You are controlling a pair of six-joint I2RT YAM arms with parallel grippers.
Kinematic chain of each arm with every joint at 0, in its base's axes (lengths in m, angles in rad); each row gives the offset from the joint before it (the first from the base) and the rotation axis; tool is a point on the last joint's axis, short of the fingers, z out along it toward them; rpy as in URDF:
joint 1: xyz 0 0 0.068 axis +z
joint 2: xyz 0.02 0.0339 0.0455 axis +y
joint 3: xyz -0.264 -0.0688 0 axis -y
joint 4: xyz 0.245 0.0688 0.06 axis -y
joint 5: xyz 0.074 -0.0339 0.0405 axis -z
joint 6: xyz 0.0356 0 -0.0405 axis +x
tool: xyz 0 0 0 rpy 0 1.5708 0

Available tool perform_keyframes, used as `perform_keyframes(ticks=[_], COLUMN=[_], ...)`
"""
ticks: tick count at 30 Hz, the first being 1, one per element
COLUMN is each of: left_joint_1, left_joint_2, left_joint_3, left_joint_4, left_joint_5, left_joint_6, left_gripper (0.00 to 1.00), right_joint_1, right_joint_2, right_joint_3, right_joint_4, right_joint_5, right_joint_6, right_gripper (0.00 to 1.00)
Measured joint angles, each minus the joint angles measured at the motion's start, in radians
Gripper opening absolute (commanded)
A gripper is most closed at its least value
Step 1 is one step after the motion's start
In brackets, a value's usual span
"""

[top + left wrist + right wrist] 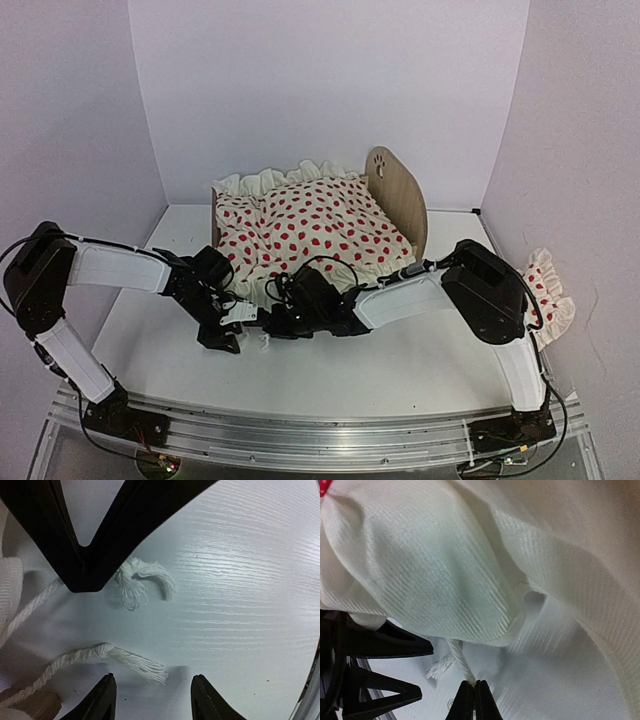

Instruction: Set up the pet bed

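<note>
Step in hand, as I judge it: securing the duvet [310,230] ties at the near edge of the pet bed [395,195], which stands back-centre on the table [240,605]. My right gripper [474,690] pinches one white cord [460,662]; my left gripper [156,690] hangs released over the other frayed cord end [135,662]. Next move probably calls for closing squarely on it

We see a red-dotted duvet [310,232] mid-frame, a matching pillow [548,290] at right, a frayed cord [142,577] on the white table [420,370].

The white wood-grain surface [400,370] holds a small light-wood pet bed [400,200] at the back. One white frayed string lies on it in front; another is held in the right gripper.
</note>
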Motion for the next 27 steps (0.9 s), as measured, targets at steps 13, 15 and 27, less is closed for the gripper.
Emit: perform_keyframes(ticks=[13,15,27], left_joint_1=[-0.031,-0.032,-0.001], left_joint_2=[0.058,0.069,-0.047], left_joint_3=[-0.016,-0.007,0.25], left_joint_4=[0.119,0.134,-0.094], left_joint_5=[-0.1,-0.102,0.047], left_joint_6=[-0.053,-0.071,-0.101], left_gripper=[0.0,0.0,0.0], right_joint_1=[-0.006,-0.004,-0.005], right_joint_2=[-0.009,-0.013,-0.109], right_joint_3=[-0.014,-0.02,-0.098], right_joint_4=[-0.005,-0.001,0.033], right_joint_5=[0.019,0.02,-0.037], right_joint_6=[-0.001,-0.001,-0.044], right_gripper=[0.0,0.0,0.0])
